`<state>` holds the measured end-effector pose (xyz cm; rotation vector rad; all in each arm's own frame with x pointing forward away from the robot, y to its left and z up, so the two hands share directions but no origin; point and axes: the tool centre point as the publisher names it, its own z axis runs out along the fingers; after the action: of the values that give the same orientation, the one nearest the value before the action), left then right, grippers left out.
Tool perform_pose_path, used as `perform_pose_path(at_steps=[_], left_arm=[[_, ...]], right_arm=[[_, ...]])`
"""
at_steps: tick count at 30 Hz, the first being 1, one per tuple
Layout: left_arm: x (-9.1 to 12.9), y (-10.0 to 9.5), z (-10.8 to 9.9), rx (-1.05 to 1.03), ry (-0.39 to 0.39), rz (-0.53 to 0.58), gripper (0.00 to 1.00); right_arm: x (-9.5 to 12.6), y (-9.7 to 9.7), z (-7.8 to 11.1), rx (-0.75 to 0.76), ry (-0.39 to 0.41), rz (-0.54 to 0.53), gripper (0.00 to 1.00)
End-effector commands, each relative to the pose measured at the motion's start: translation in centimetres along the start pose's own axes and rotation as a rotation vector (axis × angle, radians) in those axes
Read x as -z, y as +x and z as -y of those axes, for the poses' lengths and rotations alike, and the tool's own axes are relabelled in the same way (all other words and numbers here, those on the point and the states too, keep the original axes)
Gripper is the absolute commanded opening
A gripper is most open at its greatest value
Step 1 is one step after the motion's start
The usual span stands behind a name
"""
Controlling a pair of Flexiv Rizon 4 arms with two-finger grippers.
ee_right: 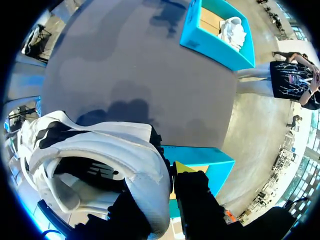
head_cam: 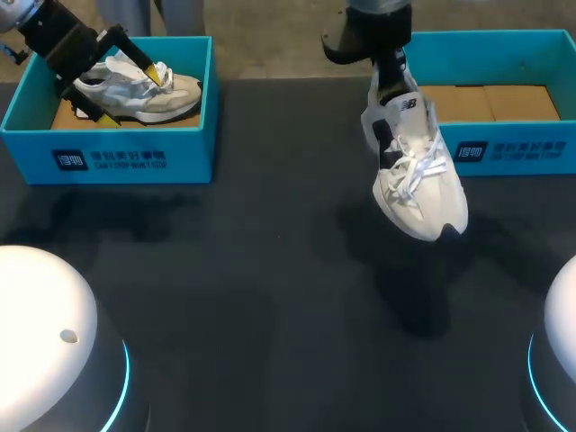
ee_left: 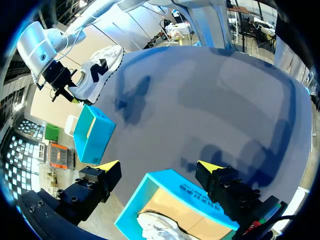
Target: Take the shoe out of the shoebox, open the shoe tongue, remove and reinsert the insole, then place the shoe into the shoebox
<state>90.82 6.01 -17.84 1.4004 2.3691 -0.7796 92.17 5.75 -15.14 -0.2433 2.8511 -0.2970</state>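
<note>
Found white shoe (head_cam: pixel 418 175) lifted from shoebox (head_cam: pixel 490 36), heel pinched in right gripper (head_cam: pixel 389 79); left gripper (head_cam: pixel 128 94) spread over second shoe (head_cam: pixel 175 94). Judged tongue, insole steps outstanding.

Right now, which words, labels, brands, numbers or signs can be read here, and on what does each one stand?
Left shoebox, front wall: white logo and two lines of white print, too blurred to read.
Right shoebox, front wall: same kind of print, too blurred to read.
Lifted shoe, side: a dark emblem, no readable word.
No numbers or other signs visible.
</note>
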Motion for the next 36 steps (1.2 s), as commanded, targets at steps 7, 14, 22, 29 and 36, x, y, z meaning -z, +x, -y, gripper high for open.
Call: perform_pose_path(at_steps=[7,14,22,29,36], left_arm=[[0.1,0.0,0.0,0.0,-0.001,-0.004,1.0],[0.1,0.0,0.0,0.0,-0.001,-0.004,1.0],[0.1,0.0,0.0,0.0,-0.001,-0.004,1.0],[0.1,0.0,0.0,0.0,-0.001,-0.004,1.0],[0.1,0.0,0.0,0.0,-0.001,-0.004,1.0]], right_arm=[[0.1,0.0,0.1,0.001,-0.002,0.0,0.0],[0.1,0.0,0.1,0.001,-0.002,0.0,0.0],[-1.3,-1.1,4.4,-0.01,0.007,-0.011,0.0],[-2.6,-2.4,9.2,-0.012,0.037,-0.002,0.0],[-5.0,-3.3,14.4,-0.015,0.032,-0.002,0.0]])
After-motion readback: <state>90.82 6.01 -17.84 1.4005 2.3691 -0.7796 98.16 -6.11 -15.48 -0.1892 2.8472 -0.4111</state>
